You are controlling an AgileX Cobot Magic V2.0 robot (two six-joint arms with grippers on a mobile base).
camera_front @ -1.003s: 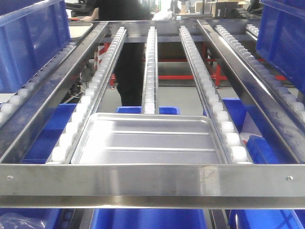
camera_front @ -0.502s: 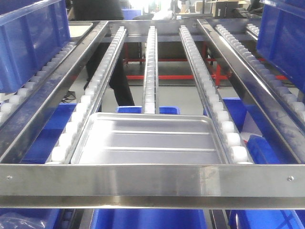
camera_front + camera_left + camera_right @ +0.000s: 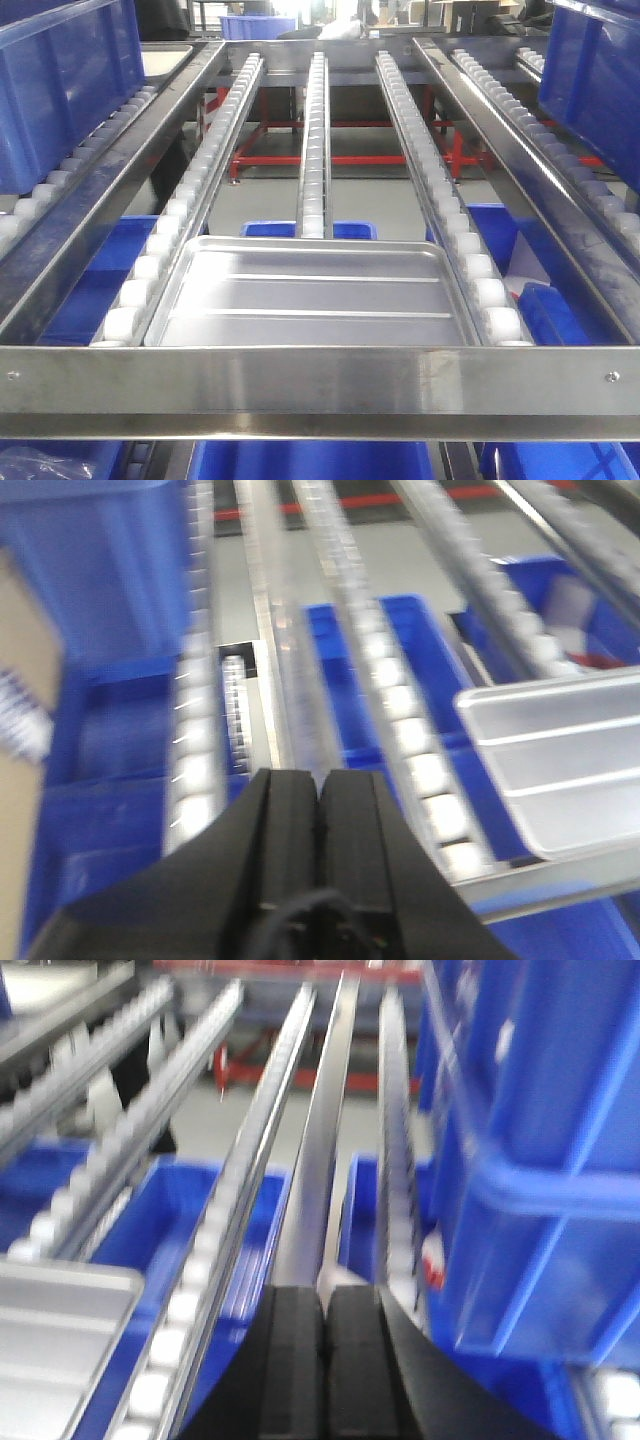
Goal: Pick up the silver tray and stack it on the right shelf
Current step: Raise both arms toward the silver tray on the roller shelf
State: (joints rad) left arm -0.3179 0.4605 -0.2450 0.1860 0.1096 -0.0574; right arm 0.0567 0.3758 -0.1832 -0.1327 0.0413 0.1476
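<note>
Exterior front-facing view: the tray [image 3: 310, 295] lies flat at the low front end of the shelf [image 3: 478, 125]. It rests on the rows of white rollers [image 3: 150, 268], with its near rim just behind the steel crossbar [image 3: 320, 378] and blue bins [image 3: 60, 90] standing on the lanes to either side.

It looks like thin pressed sheet metal, so I judge it light and stiff, unlikely to bend or break. It is smooth and probably slippery under hard pads. The rollers beneath would let it slide away under a sideways push.

The walls are shallow, so there is little to bite on. The near rim is partly masked by the crossbar, and the rounded corners would shed a grip. The two short side rims seem the best hold, pinched over the lip from above, one per arm, so the tray stays level.

The left end effector [image 3: 320, 790] has its black fingers pressed together and holds nothing. It hangs above the outer left roller row, with the tray [image 3: 560, 760] off to its right, apart from it.

The right end effector [image 3: 325, 1305] is likewise pressed together and empty. It sits over the lane on the other side, with a corner of the tray [image 3: 50, 1330] low to its left. The tray therefore sits between the two, touched by neither. Both wrist views are blurred. Each end effector would need to spread before closing on a rim.
</note>
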